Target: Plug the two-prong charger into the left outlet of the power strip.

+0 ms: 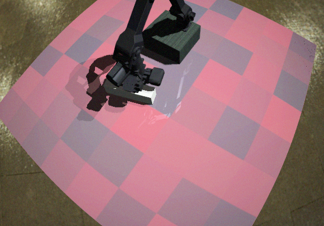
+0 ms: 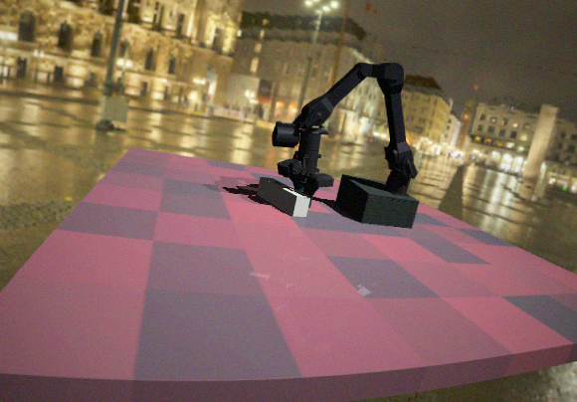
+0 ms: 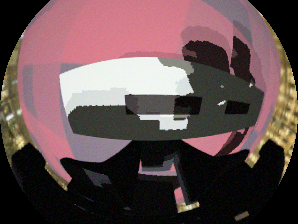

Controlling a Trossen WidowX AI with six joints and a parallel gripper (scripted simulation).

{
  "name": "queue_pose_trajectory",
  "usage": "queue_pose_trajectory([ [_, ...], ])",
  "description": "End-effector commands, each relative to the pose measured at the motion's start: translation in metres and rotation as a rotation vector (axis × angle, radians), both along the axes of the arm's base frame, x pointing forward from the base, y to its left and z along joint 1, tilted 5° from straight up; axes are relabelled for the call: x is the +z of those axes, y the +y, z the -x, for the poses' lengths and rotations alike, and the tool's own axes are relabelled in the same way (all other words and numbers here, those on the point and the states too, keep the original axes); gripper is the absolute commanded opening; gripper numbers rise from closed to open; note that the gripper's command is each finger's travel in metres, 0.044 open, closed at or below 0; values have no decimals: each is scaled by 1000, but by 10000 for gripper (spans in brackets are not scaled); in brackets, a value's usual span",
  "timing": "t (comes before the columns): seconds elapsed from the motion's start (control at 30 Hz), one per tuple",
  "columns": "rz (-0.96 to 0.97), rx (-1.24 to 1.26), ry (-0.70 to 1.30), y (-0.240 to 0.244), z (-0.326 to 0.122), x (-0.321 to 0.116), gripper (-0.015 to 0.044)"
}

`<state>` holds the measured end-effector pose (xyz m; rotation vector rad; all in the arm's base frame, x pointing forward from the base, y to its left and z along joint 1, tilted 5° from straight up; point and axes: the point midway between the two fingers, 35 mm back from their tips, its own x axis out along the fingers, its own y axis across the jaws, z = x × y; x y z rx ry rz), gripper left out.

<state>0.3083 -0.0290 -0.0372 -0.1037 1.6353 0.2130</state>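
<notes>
Gripping charger (image 3: 157, 160), claw (image 1: 133, 86) above power strip (image 1: 145, 95).

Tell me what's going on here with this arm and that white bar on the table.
The arm's gripper is shut on the charger, which the views barely show, and is poised straight down over the power strip lying on the checkered table. In the wrist view the strip sits right below the fingers, with dark slots visible on its top. Whether the prongs are already in a slot cannot be told.
</notes>
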Motion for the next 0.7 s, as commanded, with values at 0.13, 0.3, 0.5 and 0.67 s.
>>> queue_pose_trajectory([
  [0.13, -6, 5, -39, 4, -16, -1, 0],
  [0.3, -7, 5, -39, 4, -17, -1, 0],
  [0.5, -7, 5, -39, 4, -17, -1, 0],
  [0.67, 0, -1, 2, 1, -4, -1, 0],
])
